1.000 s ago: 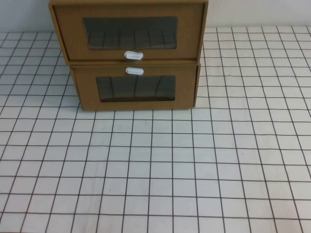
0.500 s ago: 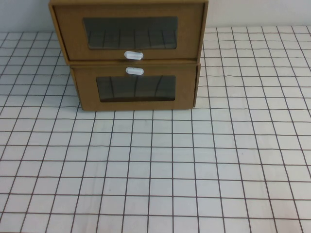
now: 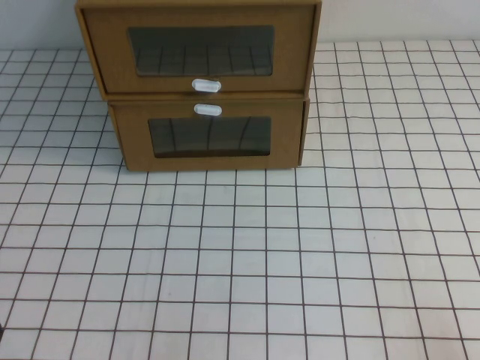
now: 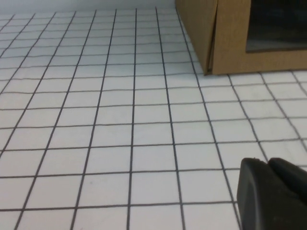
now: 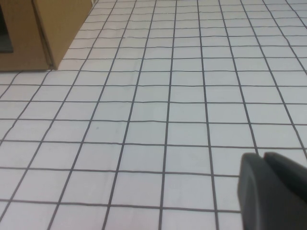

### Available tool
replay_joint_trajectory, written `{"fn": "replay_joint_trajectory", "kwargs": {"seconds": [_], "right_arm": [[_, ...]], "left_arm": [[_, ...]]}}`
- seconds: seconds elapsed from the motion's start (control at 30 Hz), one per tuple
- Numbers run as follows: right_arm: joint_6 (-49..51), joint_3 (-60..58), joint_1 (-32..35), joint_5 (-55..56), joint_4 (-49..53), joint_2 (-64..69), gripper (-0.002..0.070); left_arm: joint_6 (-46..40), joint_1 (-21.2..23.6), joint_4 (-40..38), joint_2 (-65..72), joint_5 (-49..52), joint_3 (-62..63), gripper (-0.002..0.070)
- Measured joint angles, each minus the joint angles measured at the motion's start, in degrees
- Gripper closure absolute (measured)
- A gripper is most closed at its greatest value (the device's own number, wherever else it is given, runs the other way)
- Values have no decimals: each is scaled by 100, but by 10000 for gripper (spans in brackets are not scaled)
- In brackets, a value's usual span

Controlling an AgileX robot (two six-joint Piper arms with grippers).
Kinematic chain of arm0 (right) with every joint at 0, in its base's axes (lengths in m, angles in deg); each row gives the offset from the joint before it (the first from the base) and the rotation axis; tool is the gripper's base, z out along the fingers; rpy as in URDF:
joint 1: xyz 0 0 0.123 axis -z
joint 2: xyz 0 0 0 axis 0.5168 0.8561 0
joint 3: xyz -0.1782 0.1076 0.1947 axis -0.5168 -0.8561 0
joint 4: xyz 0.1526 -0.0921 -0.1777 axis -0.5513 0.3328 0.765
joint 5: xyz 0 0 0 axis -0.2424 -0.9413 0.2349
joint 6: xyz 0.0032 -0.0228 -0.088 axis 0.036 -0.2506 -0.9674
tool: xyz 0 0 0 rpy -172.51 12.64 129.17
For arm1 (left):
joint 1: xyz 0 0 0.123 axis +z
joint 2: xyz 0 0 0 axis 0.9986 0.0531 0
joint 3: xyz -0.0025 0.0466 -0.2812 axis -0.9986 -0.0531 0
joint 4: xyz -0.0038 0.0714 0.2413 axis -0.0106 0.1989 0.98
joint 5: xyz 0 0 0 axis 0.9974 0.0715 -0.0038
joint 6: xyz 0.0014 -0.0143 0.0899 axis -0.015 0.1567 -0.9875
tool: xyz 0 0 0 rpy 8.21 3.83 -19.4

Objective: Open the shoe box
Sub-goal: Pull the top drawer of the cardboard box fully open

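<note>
**Both hands hang low, boxes shut**

The right hand (image 5: 264,158), its fingers pressed together on nothing, hangs low over the white, black-gridded worktop (image 5: 158,110). It shows only in its own wrist view. Ahead of it, well apart, stands a corner of the bottom box (image 5: 53,28).

The left hand (image 4: 267,165) looks much the same. It is pressed together, empty and just above the grid, with the box's other front corner well apart ahead of it.

From the high view, two brown cardboard boxes stand stacked at the far edge of the worktop, left of centre and in front of a pale wall (image 3: 390,19). The top box (image 3: 292,52) sits squarely on the bottom one. Each front has a dark window (image 3: 201,50), and grid lines show faintly through it.

A small white handle (image 3: 206,85) sits at the lower edge of the top front. The bottom handle (image 3: 208,109) sits at the upper edge of the front beneath it, so the two lie just apart across the seam. Both fronts are flush and closed.
</note>
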Motion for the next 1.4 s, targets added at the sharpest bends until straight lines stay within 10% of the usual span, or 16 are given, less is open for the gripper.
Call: {"fn": "replay_joint_trajectory", "kwargs": {"seconds": [0.4,0.67,1.4], "right_arm": [[0,0,0,0,0,0,689],[0,0,0,0,0,0,689],[0,0,0,0,0,0,689]], "left_arm": [[37,0,-2763,0,-994,0,677],[-151,0,-3287,0,-1749,0,677],[-3097,0,-3013,6432,2572,6799,677]]}}
